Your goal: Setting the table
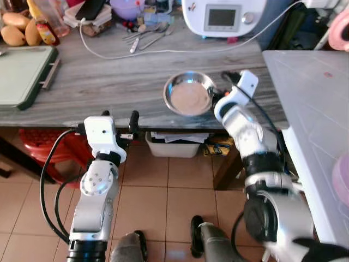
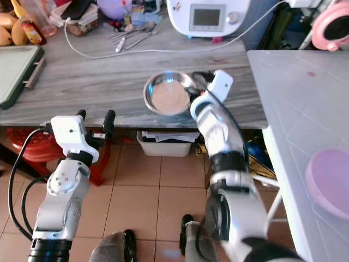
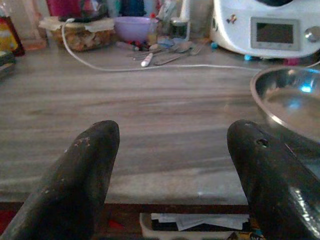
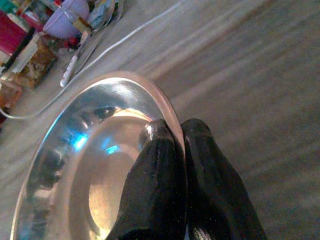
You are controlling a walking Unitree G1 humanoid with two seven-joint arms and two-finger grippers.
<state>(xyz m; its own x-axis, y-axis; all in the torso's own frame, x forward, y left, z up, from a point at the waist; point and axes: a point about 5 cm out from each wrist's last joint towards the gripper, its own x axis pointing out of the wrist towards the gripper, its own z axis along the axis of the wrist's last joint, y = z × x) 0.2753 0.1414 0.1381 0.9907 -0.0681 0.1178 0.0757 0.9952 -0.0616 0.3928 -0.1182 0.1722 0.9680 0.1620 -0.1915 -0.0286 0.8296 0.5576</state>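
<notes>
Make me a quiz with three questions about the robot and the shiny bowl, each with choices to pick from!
1. Where does the steel bowl sit?
A. On the floor tiles
B. On the grey wooden table, near its front edge
C. On the green board

2. What colour is the small bowl at the back of the table?
A. Purple
B. Orange
C. Black

3. How is the right gripper just now?
A. Wide open above the bowl
B. Holding a spoon
C. Pinched shut on the bowl's rim

Answers:
1 B: both eye views show the bowl on the table, close to the front edge.
2 A: it looks purple among the things at the back.
3 C: the right wrist view shows one black finger inside the rim and one outside. The left gripper is open at the table's edge, holding nothing.
</notes>
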